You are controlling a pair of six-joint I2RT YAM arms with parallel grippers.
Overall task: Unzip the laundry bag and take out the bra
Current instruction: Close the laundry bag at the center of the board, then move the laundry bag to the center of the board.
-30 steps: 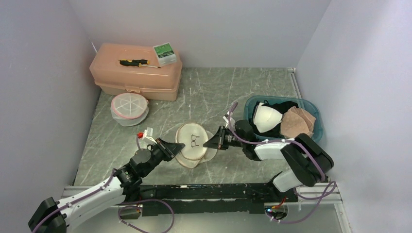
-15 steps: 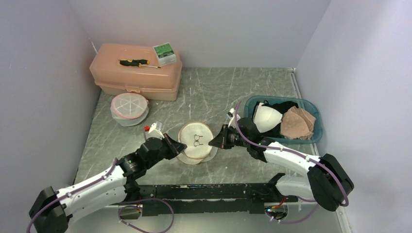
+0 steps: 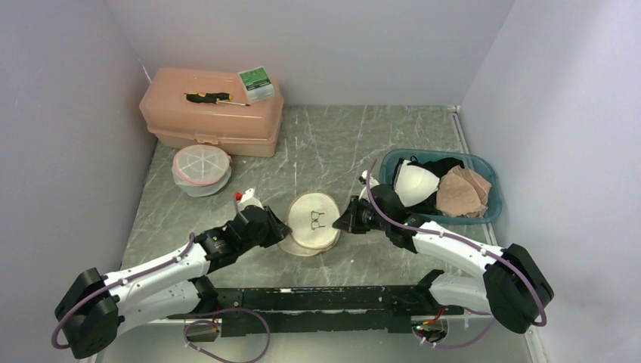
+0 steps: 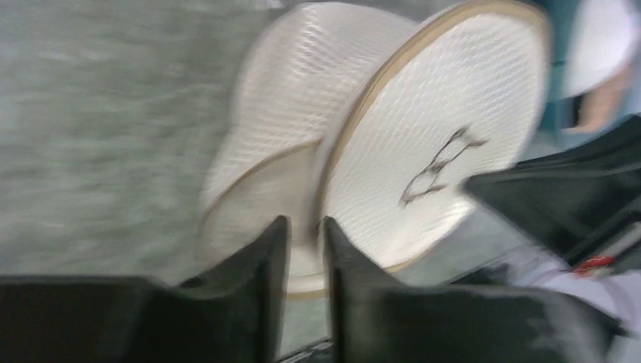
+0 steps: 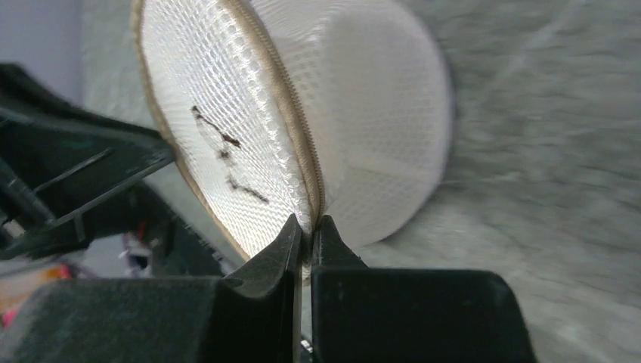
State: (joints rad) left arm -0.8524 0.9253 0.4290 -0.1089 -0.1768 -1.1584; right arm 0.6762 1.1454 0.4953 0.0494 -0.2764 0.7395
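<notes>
**Two robot arms meet over mesh wash bag on marbled table**

A grey-green marbled table [image 3: 378, 136] fills a booth of plain pale walls [image 3: 317, 45]; at its centre, tilted up off the surface, sits a round white mesh laundry bag with beige zip trim [image 3: 311, 225], flanked by both arms; the right pincer [image 5: 306, 231] is pressed together on the zip seam at the bag's rim; the left pincer [image 4: 302, 242] shows a narrow gap at the opposite rim, the view too blurred to tell whether it grips. Behind stand a peach plastic toolbox [image 3: 212, 125] carrying a black-and-yellow screwdriver [image 3: 208, 97] and a small green-and-white box [image 3: 255, 83], its label too small to read; beside it a round white mesh pod with pink trim [image 3: 200, 168]; at right, a teal plastic tub [image 3: 387, 168] holds white, beige and black garments [image 3: 414, 184]. The bag bears a black line drawing.
</notes>
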